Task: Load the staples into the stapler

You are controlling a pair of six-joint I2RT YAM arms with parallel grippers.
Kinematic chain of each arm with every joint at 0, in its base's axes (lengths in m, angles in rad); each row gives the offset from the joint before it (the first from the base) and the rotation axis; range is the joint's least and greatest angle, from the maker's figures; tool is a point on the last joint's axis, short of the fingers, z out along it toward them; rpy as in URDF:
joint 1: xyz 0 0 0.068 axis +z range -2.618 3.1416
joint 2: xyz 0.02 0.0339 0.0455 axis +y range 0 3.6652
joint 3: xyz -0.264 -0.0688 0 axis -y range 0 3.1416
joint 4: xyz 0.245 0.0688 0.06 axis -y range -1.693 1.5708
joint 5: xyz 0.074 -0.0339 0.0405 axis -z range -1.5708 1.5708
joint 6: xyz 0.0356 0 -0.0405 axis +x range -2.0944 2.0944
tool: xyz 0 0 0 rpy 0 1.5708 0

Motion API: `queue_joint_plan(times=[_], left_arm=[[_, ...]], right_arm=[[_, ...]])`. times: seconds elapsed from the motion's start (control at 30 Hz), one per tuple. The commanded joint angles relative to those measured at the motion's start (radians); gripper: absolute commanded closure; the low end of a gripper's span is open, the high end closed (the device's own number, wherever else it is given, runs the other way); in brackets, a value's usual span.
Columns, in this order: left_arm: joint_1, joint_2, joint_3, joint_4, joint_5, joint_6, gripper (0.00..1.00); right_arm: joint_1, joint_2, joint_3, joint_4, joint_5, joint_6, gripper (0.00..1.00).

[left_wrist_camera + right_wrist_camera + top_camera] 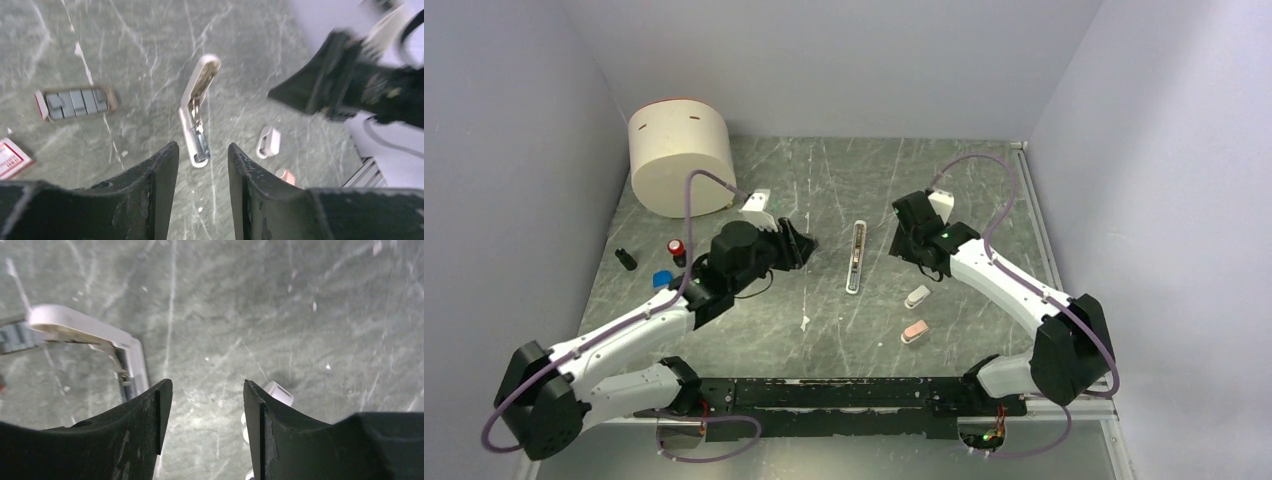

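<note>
Grey-veined tabletop (824, 340) is carrying the stapler (855, 257) at centre, folded open, running 12 to 6 o'clock, magazine showing. Left gripper (807, 247) is hovering at its 9 o'clock, fingers spread, pinching nothing. Right gripper (911, 245) is hanging at its 2 o'clock, fingers likewise parted and empty. Staples (77, 101) are sitting in their open tray at the stapler's 10 o'clock in the left wrist view, well apart from it.

Risk: the strip is lying low in the tray, so closing fingers may shove the tray or snap the strip. The unheld stapler may skid when fed.
</note>
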Motion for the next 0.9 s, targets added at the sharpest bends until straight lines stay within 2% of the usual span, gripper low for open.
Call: queue_joint_plan(times=[0.0, 0.17, 0.27, 0.53, 0.77, 0.87], left_arm=[[0.006, -0.1, 0.072, -0.064, -0.07, 0.089, 0.51], [0.005, -0.171, 0.09, -0.112, -0.091, 0.106, 0.44], [0.005, -0.194, 0.083, -0.113, -0.097, 0.113, 0.41], [0.005, -0.212, 0.05, -0.102, -0.077, 0.128, 0.38], [0.006, -0.2, 0.048, -0.113, -0.098, 0.119, 0.37], [0.005, -0.188, 0.055, -0.151, -0.154, 0.088, 0.37]], right_arm=[[-0.003, -0.021, -0.06, -0.039, -0.038, 0.109, 0.44], [0.029, 0.018, -0.105, 0.043, -0.143, 0.084, 0.44], [0.065, 0.042, -0.102, 0.027, -0.11, 0.089, 0.43], [0.067, 0.05, -0.093, -0.179, 0.08, 0.217, 0.42], [0.068, 0.071, -0.137, -0.19, 0.042, 0.297, 0.43], [0.067, 0.092, -0.136, -0.211, 0.043, 0.358, 0.43]])
